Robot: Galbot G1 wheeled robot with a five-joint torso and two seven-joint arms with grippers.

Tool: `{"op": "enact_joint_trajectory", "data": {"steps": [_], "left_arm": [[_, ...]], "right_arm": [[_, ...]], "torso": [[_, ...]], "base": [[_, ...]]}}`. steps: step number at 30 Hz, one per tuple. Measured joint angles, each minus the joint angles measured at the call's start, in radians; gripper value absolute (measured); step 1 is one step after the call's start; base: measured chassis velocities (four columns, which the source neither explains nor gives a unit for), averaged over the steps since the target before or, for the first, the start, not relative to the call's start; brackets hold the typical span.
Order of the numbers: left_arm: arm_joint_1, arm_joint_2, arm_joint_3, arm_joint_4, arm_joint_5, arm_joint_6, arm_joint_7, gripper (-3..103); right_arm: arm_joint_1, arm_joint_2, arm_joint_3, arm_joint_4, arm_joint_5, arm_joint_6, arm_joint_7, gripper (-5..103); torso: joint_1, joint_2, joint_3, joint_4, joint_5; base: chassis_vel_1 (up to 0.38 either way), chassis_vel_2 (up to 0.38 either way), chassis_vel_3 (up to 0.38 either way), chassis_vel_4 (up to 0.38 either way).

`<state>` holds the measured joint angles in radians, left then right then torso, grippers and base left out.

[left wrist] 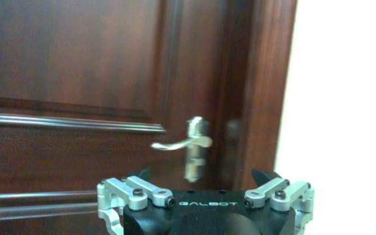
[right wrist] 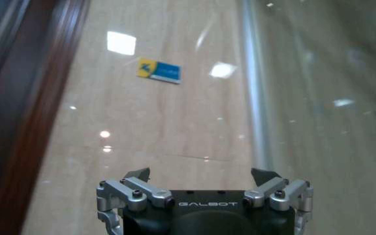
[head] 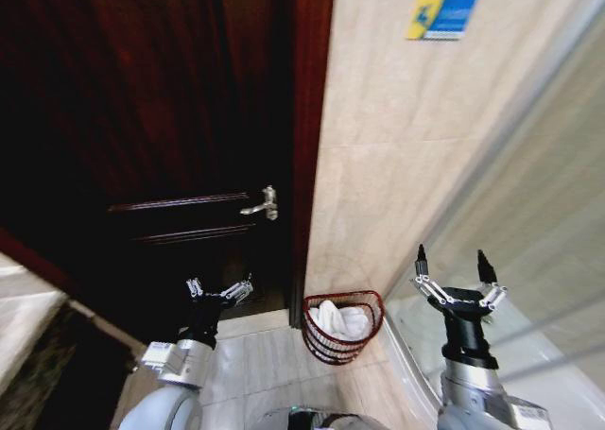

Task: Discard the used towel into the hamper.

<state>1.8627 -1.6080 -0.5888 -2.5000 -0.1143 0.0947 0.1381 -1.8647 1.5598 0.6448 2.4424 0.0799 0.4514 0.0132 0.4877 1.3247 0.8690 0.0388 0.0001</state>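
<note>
Both claws are held up empty with fingers spread wide. Right gripper (head: 452, 262) is raised on the right side in the head view, pointing up in front of the beige tiled wall (head: 397, 156), nothing caught between its tips. Left gripper (head: 220, 287) is held lower on the left, in front of the dark wooden door (head: 142, 118), jaws also apart and holding nothing.

From the left wrist view, the silver door handle (left wrist: 186, 147) is seen straight ahead beyond the open left gripper (left wrist: 204, 172), clearly apart from it. From the right wrist view, a small blue and yellow sticker (right wrist: 159, 71) on the tile is seen past the spread right gripper (right wrist: 201, 171).

As for the hamper (head: 343, 328), it's parked on the floor right at the foot of the wall, just beside the door frame, roughly between the two arms. A white towel (head: 338, 319) is bunched up inside it, showing over the rim.
</note>
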Motion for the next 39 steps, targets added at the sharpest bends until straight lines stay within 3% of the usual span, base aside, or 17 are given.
{"op": "enact_joint_trajectory", "data": {"steps": [39], "left_arm": [[0.000,0.000,0.000,0.000,0.000,0.000,0.000,100]], "right_arm": [[0.020,0.015,0.000,-0.015,0.001,0.026,0.008,100]], "torso": [[0.000,0.000,0.000,0.0001,-0.0001]], "base": [[-0.116,-0.119,-0.116,-0.120]]}}
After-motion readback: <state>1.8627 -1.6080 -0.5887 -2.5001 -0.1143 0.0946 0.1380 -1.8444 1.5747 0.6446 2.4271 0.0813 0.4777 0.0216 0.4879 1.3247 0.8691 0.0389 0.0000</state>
